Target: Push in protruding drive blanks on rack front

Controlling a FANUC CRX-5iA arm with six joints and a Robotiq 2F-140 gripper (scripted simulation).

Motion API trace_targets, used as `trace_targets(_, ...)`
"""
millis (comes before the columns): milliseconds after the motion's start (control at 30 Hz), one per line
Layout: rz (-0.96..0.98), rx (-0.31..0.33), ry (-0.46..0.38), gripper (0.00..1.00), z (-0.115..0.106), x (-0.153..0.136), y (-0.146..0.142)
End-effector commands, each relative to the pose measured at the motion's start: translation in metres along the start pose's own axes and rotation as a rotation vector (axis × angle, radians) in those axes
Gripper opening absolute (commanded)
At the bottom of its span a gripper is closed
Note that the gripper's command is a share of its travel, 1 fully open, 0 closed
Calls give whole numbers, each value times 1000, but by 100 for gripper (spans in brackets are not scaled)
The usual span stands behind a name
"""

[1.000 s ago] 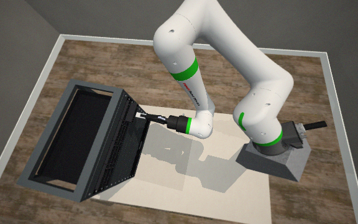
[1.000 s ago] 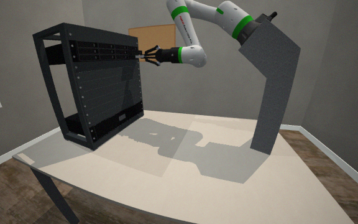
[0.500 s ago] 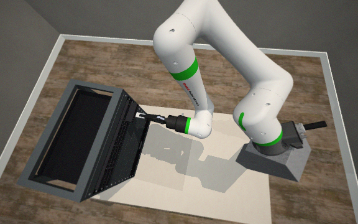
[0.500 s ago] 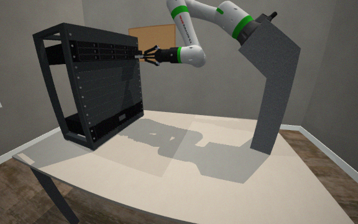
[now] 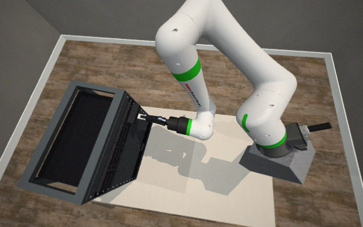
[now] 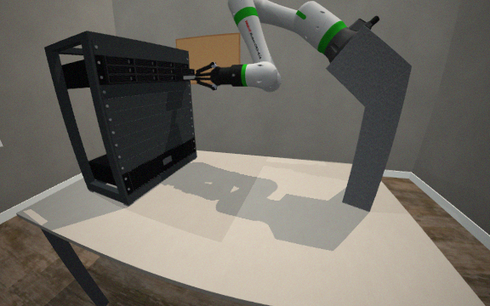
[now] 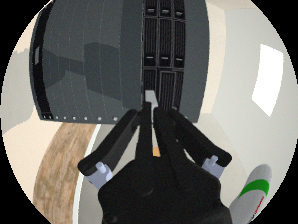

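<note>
Now the rack (image 6: 73, 106) is the thing I take as my landmark: a dark open frame that stands upright near one end of a pale table (image 6: 270, 259). Its front face looks toward the grey pedestal (image 6: 377, 110) of the robot, which stands on the same table, well apart from the rack. On the top of this pedestal the white arm (image 6: 313, 21) with green rings is mounted, and it reaches over to the upper part of the rack front.

Near the top of the rack front there is a band of small drive bays (image 6: 143, 70), in rows. Under this band the front is covered by plain grey panels, and at the very bottom there is one darker unit (image 6: 160, 166).

The gripper (image 6: 196, 76) is at the edge of the bay band which is nearest to the pedestal, at the same height as the bays. Its fingers are nearly closed, with a narrow gap between them. The tips point straight into the rack front. A small light drive blank (image 5: 139, 117) sticks out a little from the rack front just there, and the tips are right at it; in the wrist view they cover the meeting place, so I cannot tell if they really touch it.

On the far wall behind the rack hangs a brown board (image 6: 208, 47).
</note>
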State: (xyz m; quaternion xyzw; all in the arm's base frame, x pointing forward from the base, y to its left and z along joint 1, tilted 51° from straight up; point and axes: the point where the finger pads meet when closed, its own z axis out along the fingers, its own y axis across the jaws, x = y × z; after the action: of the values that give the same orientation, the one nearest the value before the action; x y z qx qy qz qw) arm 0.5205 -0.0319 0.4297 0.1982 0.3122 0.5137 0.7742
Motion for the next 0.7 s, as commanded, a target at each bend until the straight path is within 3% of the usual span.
trace_targets(0,0,-1,0,10,1,0,1)
trace_targets(667,0,-1,0,10,6,0,1)
